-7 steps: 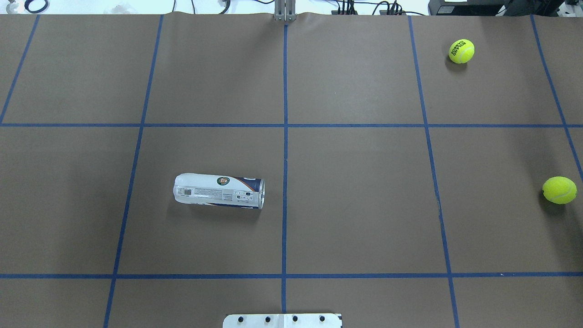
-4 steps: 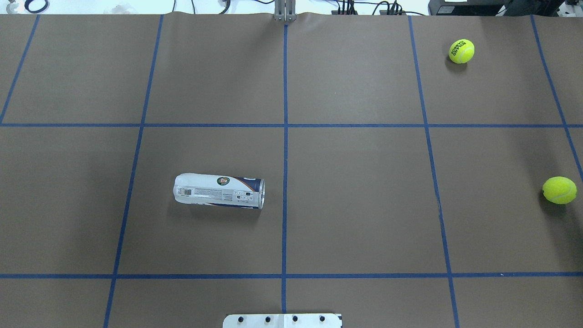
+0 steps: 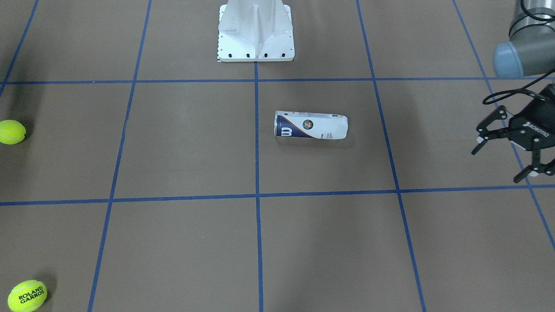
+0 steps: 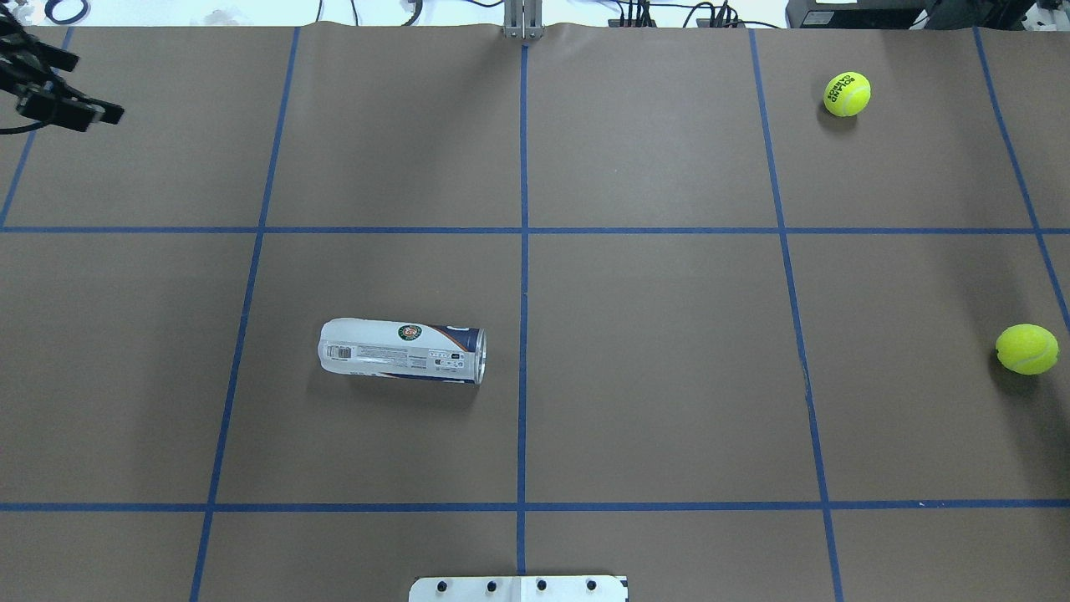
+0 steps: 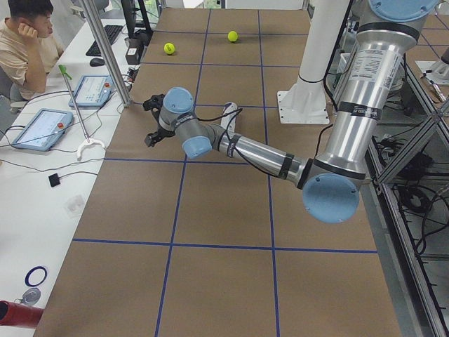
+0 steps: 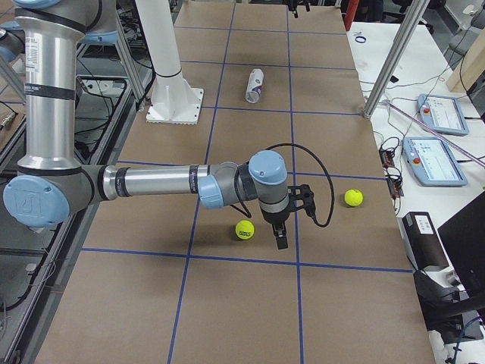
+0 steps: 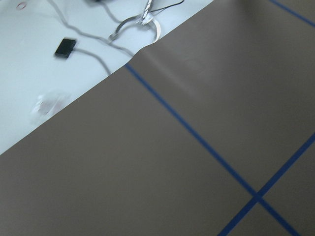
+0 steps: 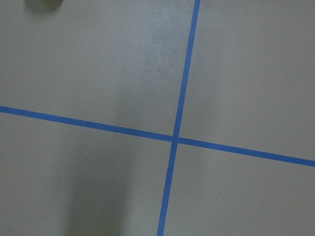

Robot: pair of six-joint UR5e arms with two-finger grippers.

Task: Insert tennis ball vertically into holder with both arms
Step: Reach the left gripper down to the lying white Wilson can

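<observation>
While the holder lies on its side on the brown table, the left gripper hangs over the far left part of that table. Its two black fingers are spread wide, with nothing between them. From this gripper the holder is well apart, off toward the robot's base and toward the robot's right. It rests just short of the middle blue tape line. Its metal-rimmed mouth faces that line, away from the left gripper's side, and its white closed end points toward the robot's left. The white pedestal base stands farther still from the left gripper, beyond the holder at the robot's edge of the table.

The right gripper shows only in the view from the table's right end, at the tip of the outstretched right arm. Its fingers are wide apart. In that view the nearer tennis ball sits close beside this gripper on the robot's side, though the gripper is well above the table. The lettered tennis ball, printed ROLAND GARROS, lies on the gripper's other side, toward the far edge. The holder is well away from the right gripper, across the table toward the robot's left. Both balls rest on the table, apart from each other and far from the holder.
</observation>
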